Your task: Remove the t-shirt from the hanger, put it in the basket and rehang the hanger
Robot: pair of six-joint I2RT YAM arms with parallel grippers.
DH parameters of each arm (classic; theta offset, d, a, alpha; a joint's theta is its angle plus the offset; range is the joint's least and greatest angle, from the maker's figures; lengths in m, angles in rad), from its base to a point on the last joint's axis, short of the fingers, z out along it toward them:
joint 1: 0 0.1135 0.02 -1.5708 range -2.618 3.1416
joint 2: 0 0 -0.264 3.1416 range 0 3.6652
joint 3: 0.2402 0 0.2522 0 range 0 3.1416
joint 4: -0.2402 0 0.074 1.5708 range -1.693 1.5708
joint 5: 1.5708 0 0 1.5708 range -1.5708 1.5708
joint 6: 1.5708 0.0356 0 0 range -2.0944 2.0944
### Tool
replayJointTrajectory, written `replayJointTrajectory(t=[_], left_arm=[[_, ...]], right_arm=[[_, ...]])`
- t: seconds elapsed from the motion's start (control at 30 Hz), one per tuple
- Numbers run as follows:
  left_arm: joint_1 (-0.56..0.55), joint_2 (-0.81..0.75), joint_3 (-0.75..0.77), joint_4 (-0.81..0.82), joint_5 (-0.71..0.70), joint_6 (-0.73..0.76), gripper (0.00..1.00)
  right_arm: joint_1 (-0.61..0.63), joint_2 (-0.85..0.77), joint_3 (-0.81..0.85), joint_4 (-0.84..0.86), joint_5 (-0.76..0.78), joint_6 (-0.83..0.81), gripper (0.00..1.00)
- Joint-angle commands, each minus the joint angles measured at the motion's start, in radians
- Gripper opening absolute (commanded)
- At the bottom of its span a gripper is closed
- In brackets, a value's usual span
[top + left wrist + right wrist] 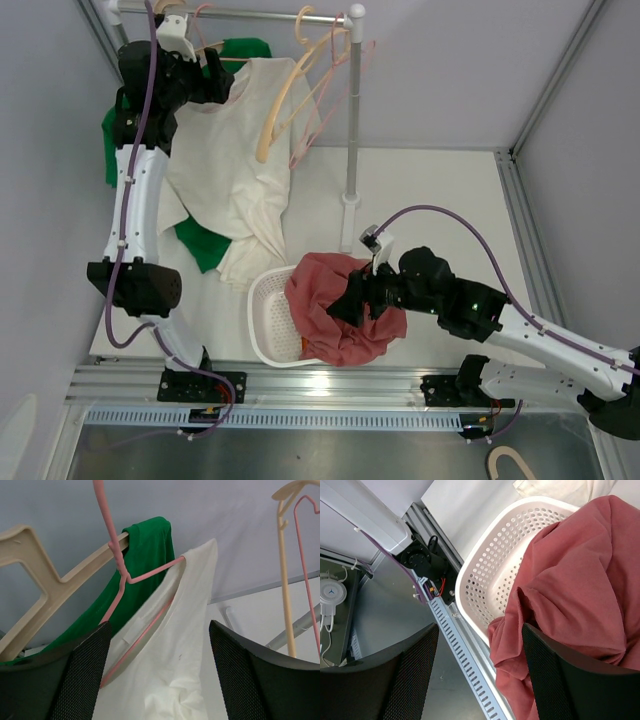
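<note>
A cream t-shirt (pixel 235 150) hangs on a pink wire hanger (pixel 150 572) from the rail at the top left; it also shows in the left wrist view (pixel 185 645). My left gripper (pixel 215 80) is raised at the shirt's collar. Its jaws are open, one on each side of the cloth (pixel 160 630), and hold nothing. My right gripper (pixel 350 300) is open and empty (pixel 480 630) above a red t-shirt (pixel 325 290) that lies draped over a white basket (pixel 262 310).
A green t-shirt (pixel 145 555) hangs on a beige hanger (pixel 50 585) behind the cream one. An empty beige hanger (pixel 285 95) and an empty pink one (pixel 325 100) hang near the rack's upright pole (pixel 352 120). A metal rail runs along the table's near edge.
</note>
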Motion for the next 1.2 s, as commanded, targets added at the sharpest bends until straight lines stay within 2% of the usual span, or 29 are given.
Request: replayJointTrajectory(t=[0.0, 0.1, 0.13, 0.2, 0.37, 0.47, 0.9, 1.03, 1.17], left_arm=[[0.041, 0.008, 0.042, 0.041, -0.006, -0.012, 0.83], [0.049, 0.040, 0.082, 0.017, -0.014, -0.023, 0.81], [0.051, 0.046, 0.093, 0.007, -0.010, -0.025, 0.74], [0.054, 0.048, 0.085, 0.007, -0.010, -0.031, 0.66], [0.054, 0.017, 0.019, 0.062, 0.019, -0.037, 0.73], [0.054, -0.013, -0.001, 0.079, 0.123, -0.054, 0.75], [0.054, -0.111, 0.002, 0.035, 0.220, -0.103, 0.78], [0.052, -0.144, -0.004, 0.030, 0.157, -0.082, 0.78], [0.058, -0.101, 0.051, -0.016, 0.102, -0.054, 0.78]], right_arm=[[-0.011, -0.012, 0.004, 0.007, -0.013, -0.013, 0.73], [-0.016, -0.008, 0.003, 0.010, -0.019, -0.012, 0.72], [-0.018, -0.006, 0.001, 0.012, -0.021, -0.010, 0.73], [-0.021, -0.003, 0.001, 0.015, -0.022, -0.012, 0.73], [-0.027, 0.009, 0.000, 0.022, -0.030, -0.010, 0.73], [-0.031, 0.017, -0.003, 0.033, -0.036, -0.009, 0.73], [-0.036, 0.051, -0.016, 0.067, -0.061, -0.004, 0.73], [-0.036, 0.049, -0.014, 0.073, -0.067, -0.001, 0.73], [-0.035, 0.042, -0.010, 0.065, -0.067, -0.004, 0.73]])
